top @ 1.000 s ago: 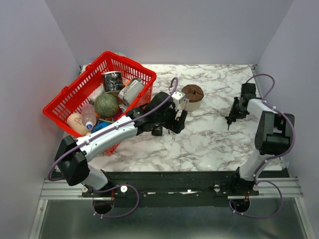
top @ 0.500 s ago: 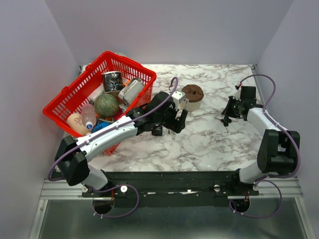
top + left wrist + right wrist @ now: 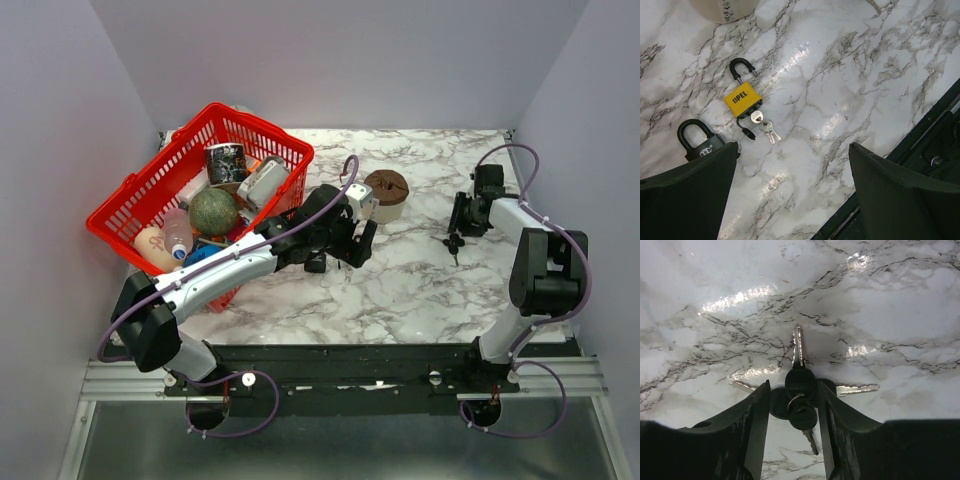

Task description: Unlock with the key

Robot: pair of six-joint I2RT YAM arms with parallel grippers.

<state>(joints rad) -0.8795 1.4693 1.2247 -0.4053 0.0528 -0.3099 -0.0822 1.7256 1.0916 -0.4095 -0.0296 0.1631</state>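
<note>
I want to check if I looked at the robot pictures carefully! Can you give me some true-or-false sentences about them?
1. The yellow padlock lies on the marble table. True.
2. The black padlock sits in a basket. False: it lies on the table too, near the yellow one.
3. The right gripper has a bunch of black-headed keys just beyond its fingertips. True.
4. The left gripper is shut tight. False: its jaws stand wide open.

Robotics lab: walled marble tbl
</note>
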